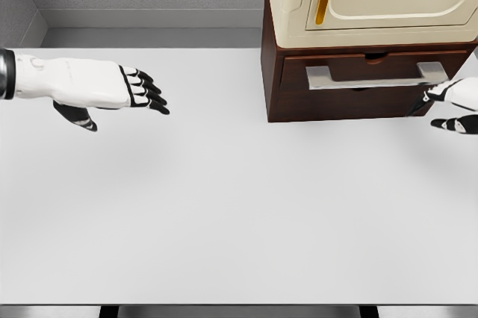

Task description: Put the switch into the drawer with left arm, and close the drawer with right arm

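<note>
Drawer (pixel 370 73) of dark wood with flat metal handle (pixel 377 76); left robot hand (pixel 112 88) released, right robot hand (pixel 455 105) state unclear.

White left hand (pixel 112 88), black fingertips, dark wrist band, white right hand (pixel 457 105)

The left hand (pixel 112 88) hovered over the white table (pixel 224 206) at the left, its black-tipped fingers (pixel 151 94) stretched out flat and holding nothing. At the right edge the right hand (pixel 455 105) showed only in part, its fingers loosely spread just beside the grey handle (pixel 373 79) of the dark wooden drawer (pixel 358 68), under a cream cabinet (pixel 373 1)
</note>
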`<state>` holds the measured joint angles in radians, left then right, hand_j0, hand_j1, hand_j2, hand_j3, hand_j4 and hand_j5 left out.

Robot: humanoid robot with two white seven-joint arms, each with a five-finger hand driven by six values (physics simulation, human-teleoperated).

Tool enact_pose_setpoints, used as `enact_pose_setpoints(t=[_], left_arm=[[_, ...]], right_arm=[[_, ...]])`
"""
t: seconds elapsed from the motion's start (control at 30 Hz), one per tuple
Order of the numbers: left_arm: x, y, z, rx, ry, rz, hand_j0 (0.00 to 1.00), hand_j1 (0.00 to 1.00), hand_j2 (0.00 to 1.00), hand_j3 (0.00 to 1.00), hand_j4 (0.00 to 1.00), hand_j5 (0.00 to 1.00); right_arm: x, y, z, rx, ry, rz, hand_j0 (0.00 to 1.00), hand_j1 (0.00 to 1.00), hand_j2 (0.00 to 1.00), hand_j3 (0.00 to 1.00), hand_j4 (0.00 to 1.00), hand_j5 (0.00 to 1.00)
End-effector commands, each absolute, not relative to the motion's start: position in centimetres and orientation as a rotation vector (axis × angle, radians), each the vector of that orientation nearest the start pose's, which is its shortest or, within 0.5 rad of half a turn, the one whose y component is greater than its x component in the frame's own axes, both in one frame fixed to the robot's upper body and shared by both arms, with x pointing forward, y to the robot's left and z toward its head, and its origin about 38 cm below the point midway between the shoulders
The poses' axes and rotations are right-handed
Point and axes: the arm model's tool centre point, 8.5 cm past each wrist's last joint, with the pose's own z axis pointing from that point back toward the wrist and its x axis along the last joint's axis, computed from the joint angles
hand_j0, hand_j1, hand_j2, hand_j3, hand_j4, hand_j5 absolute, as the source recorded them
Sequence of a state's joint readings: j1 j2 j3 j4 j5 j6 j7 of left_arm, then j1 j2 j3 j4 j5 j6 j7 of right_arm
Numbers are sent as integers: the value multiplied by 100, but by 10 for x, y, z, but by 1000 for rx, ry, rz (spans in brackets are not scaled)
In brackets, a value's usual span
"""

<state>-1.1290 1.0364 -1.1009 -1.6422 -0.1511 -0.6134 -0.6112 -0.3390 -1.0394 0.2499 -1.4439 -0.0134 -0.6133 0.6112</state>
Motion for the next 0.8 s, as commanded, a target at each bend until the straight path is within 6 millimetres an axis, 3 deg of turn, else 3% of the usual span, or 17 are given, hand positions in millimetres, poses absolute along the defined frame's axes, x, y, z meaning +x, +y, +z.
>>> enact_pose_setpoints(t=[0.0, 0.77], left_arm=[[411, 275, 308, -404, 1646, 3047, 100, 100, 100, 100, 100, 100], [411, 274, 308, -399, 1647, 3047, 100, 100, 100, 100, 100, 100]], right_arm=[[387, -423, 249, -311, -1465, 1699, 60, 60, 60, 60, 60, 60], [400, -424, 252, -322, -1465, 1684, 61, 61, 61, 61, 61, 61]])
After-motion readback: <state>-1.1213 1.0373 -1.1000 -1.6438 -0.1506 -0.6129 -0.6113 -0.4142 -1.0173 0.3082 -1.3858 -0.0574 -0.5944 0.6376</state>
